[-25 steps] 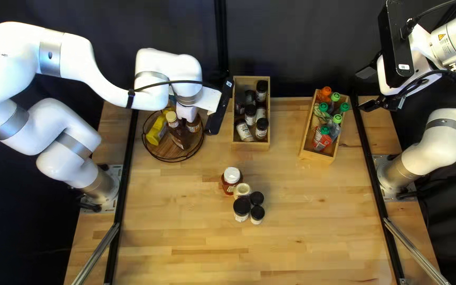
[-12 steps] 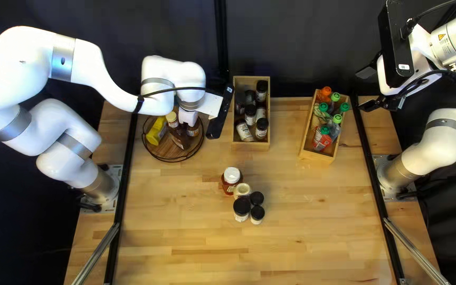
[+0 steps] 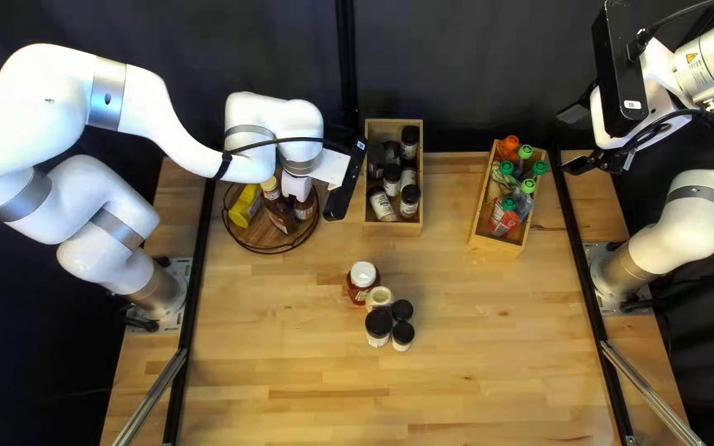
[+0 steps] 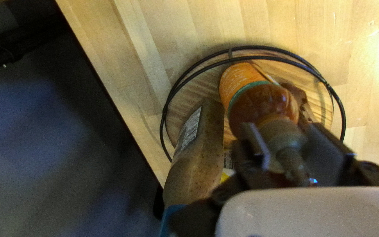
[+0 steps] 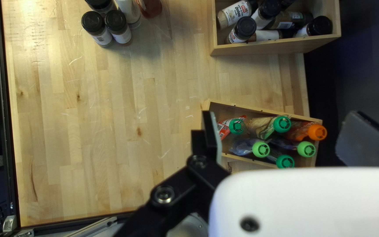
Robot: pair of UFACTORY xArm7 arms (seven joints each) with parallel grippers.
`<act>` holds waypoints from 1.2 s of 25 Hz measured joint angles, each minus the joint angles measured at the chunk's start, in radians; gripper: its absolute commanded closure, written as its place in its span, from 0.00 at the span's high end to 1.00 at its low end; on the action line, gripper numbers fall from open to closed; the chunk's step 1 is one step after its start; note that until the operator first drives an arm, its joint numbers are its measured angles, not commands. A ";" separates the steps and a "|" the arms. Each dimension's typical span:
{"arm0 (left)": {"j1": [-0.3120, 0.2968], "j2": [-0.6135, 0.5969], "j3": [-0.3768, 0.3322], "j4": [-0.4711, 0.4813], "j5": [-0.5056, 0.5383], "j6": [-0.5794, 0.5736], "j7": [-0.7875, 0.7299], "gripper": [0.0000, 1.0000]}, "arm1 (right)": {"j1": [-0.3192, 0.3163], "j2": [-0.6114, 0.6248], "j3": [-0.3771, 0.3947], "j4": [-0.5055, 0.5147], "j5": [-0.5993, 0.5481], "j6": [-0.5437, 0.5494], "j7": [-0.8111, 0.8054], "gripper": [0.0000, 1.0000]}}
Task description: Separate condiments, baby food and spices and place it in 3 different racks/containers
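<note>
Left gripper [image 3: 297, 185]: clamped on sauce bottle [image 4: 262, 105] (orange label), at round rack [image 3: 268, 250]. Right gripper [image 3: 566, 140]: jaws wide apart, rack's far right. Spice box [image 3: 393, 231]: right of rack; pouch box [image 3: 494, 244]: farther right. Loose jars [image 3: 378, 324]: below-right of rack.

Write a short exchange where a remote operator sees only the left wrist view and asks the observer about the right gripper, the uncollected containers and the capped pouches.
Operator: What is the right gripper doing?
Observer: The right gripper is open and holds nothing.
Operator: Anything outside the containers?
Observer: Yes. A red-brown jar with a white lid, a cream-topped jar and three black-lidded jars stand together on the table.
Operator's last question is about the pouches: where are they?
Observer: Six pouches, one orange-capped and five green-capped, are in the angled wooden box.
</note>
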 measured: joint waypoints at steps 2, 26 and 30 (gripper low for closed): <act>-0.001 -0.009 -0.015 0.013 0.002 0.021 -0.010 1.00 | 0.000 0.000 0.000 0.000 0.000 0.000 0.000 1.00; -0.249 0.194 -0.133 0.206 -0.328 -0.067 0.172 1.00 | 0.000 0.000 0.000 0.000 0.000 0.000 0.000 1.00; -0.249 0.240 -0.125 0.188 -0.375 -0.132 0.236 1.00 | 0.000 0.000 0.000 0.000 0.000 0.000 0.000 1.00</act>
